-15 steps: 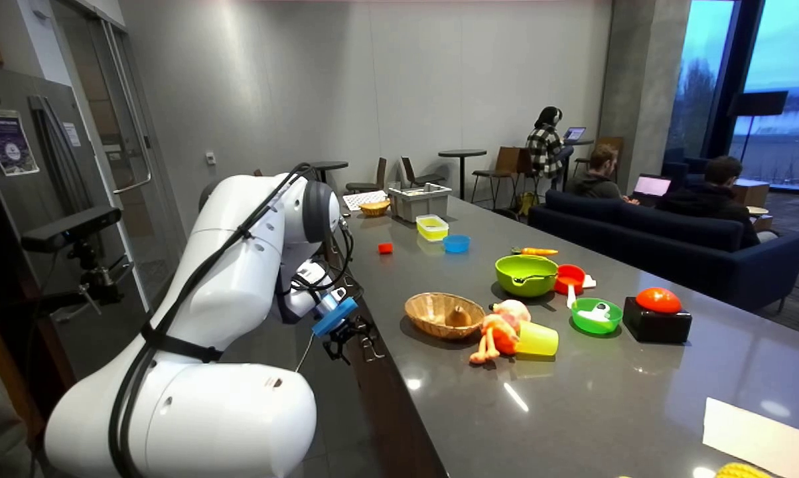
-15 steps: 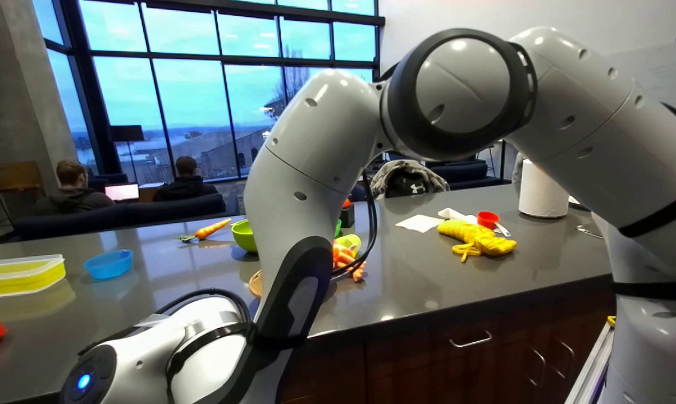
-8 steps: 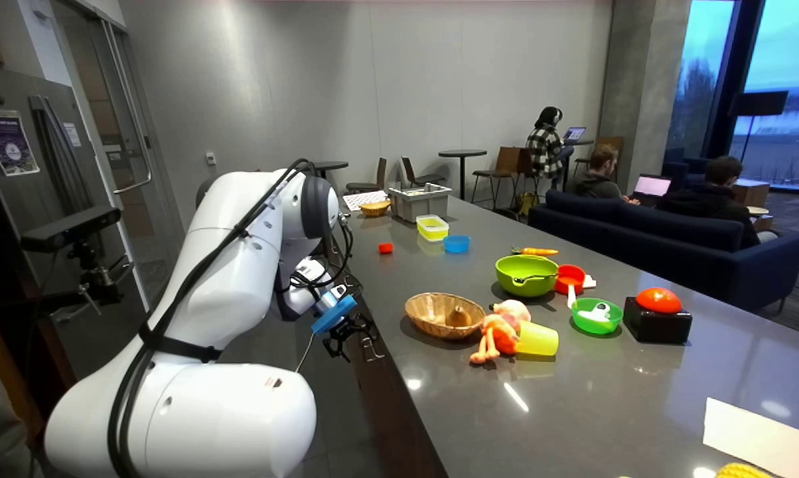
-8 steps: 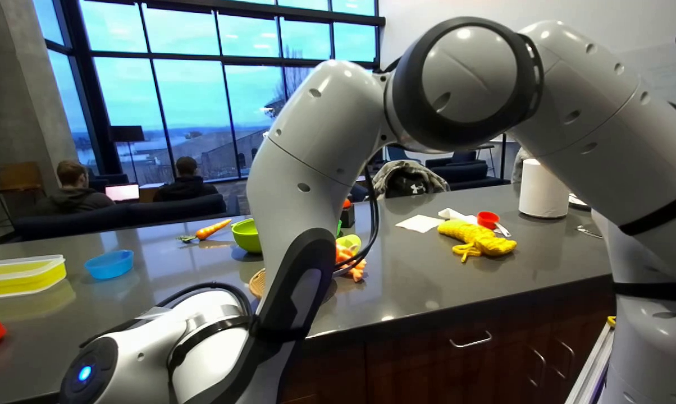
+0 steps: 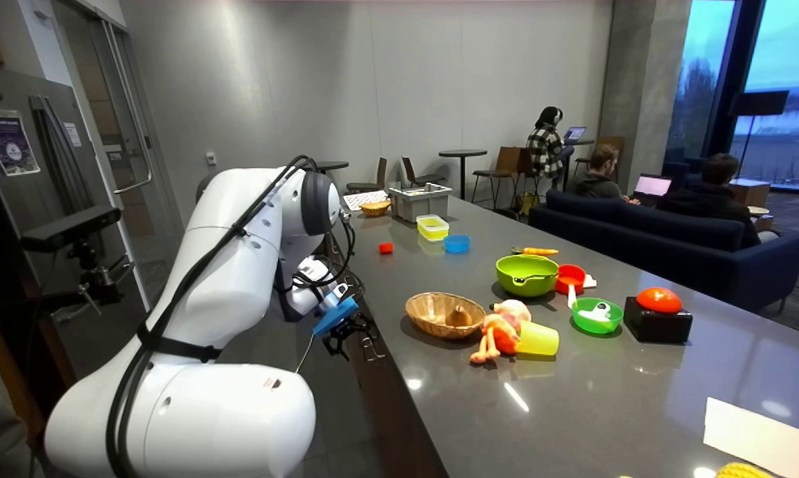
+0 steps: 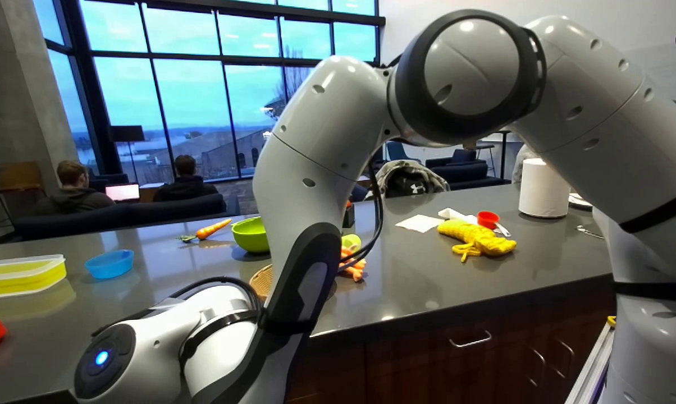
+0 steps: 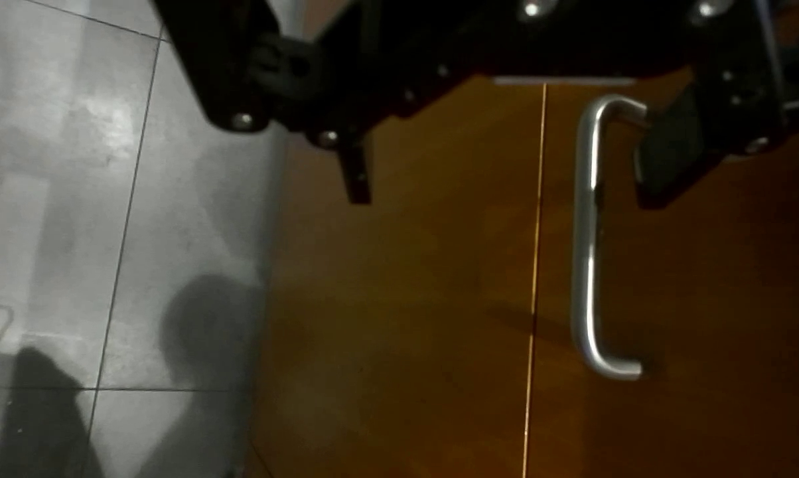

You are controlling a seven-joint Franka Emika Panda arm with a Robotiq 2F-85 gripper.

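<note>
One silver handle point(image 7: 585, 272), in wrist view, within the widely spread gripper point(image 7: 511, 186)

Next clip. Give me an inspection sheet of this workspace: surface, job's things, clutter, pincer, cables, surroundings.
Surface: grey counter, glossy, showing light reflections.
Job's things: metal handle on a wooden cabinet.
Clutter: basket, plush toy, yellow cup, lime bowl, button and carrot, among other items.
Pincer: open; whether it touches the handle cannot be told.
Cables: black, strapped along the arm.
Surroundings: people, sofa and tall windows beyond the counter.
</note>
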